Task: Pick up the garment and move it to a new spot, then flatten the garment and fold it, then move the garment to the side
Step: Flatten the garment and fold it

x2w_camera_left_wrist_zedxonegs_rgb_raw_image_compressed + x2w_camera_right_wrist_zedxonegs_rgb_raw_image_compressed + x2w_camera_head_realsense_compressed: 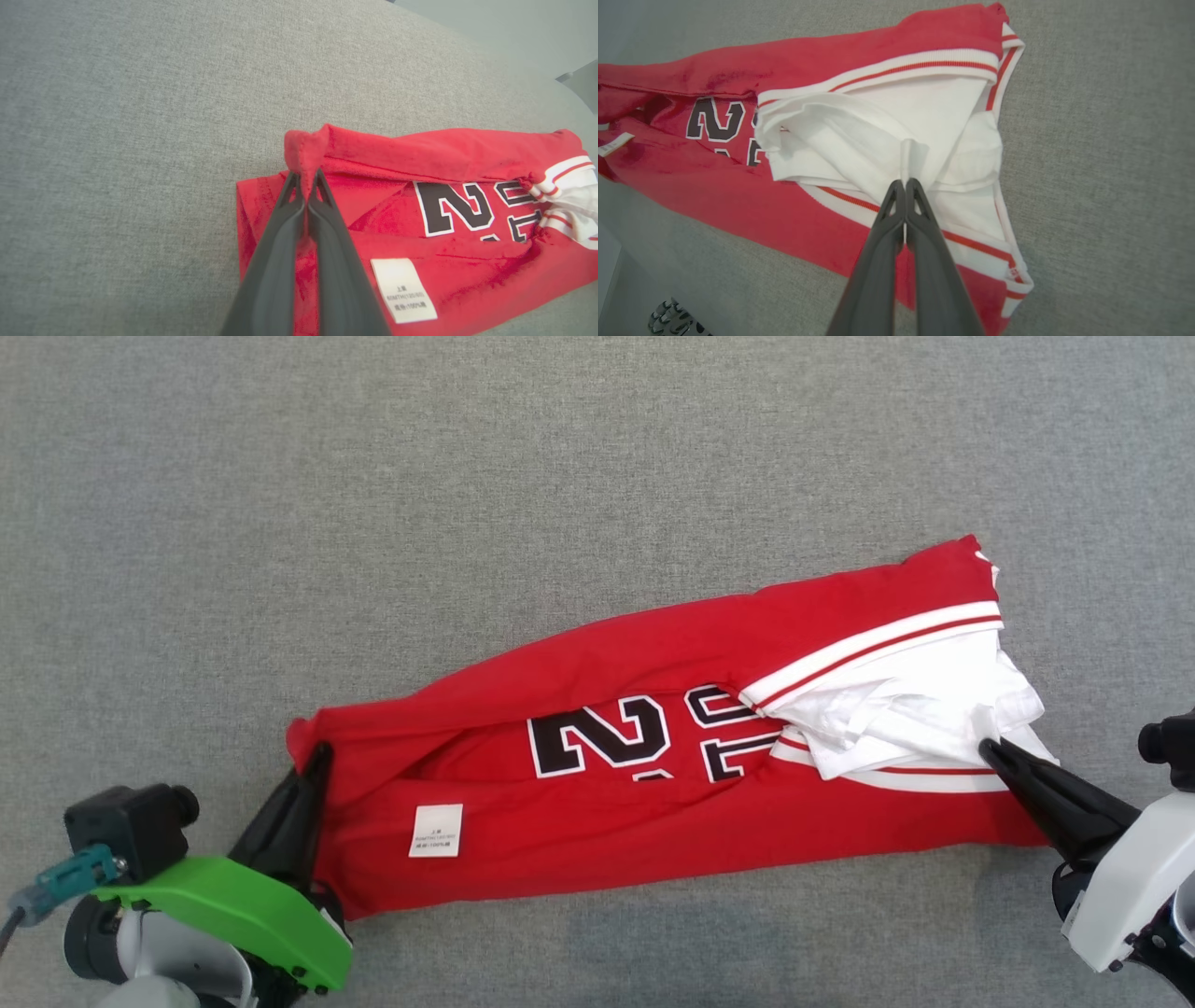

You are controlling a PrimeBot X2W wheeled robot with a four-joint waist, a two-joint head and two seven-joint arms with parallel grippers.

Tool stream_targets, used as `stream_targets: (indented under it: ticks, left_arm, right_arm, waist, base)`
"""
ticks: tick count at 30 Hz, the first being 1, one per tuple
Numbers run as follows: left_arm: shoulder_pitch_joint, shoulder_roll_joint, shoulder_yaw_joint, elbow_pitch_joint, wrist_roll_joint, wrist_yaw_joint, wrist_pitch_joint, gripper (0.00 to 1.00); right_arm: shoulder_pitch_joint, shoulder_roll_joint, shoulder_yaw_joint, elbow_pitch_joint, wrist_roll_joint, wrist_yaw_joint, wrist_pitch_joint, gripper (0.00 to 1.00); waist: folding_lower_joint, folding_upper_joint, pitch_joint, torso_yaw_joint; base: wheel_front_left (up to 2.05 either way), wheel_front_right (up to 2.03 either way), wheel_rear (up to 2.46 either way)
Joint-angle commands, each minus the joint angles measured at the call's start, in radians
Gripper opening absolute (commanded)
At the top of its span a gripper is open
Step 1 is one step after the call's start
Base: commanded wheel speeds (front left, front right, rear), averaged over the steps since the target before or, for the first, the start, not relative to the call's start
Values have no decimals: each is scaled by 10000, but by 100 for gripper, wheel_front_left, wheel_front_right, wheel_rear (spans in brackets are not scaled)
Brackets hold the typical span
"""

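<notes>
The garment is a red jersey with black numerals, a white care tag and white striped trim, stretched across the grey cloth surface. My left gripper is shut on its red left corner; the left wrist view shows a fold of the garment pinched between the fingers of that gripper. My right gripper is shut on the white fabric at the right end. In the right wrist view a white pleat of the garment rises from the tips of that gripper.
Grey fabric surface spreads on all sides of the garment. A paler floor shows beyond the surface's edge in the left wrist view. A small metal part sits at the lower left of the right wrist view.
</notes>
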Motion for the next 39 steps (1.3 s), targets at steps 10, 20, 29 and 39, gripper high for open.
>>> stream_targets:
  ticks: [10, 20, 29, 39]
  left_arm:
    - [263, 207, -564, -39, 728, 168, -35, 34]
    - [359, 725, -1662, 131, 2586, 1107, 131, 100]
    - [783, 356, -729, 127, 3663, 3300, -1321, 100]
    - [1718, -1053, 1203, 7, 4430, 3000, -1718, 100]
  right_arm:
    - [-59, -258, -157, 436, -251, 1, -110, 100]
    - [-164, -232, -1550, -220, 408, 1, 965, 100]
    - [-1493, 624, -1400, 1263, -94, 1, 2685, 100]
    - [-2422, 948, -1013, 3643, -653, 3, 3791, 100]
  waist:
    - [1, 120, -202, 145]
    - [1, 120, -601, 28]
    - [1, 120, -889, 516]
    - [1, 120, -1066, 1492]
  base:
    - [0, 0, 0]
    - [0, 0, 0]
    - [0, 0, 0]
    - [0, 0, 0]
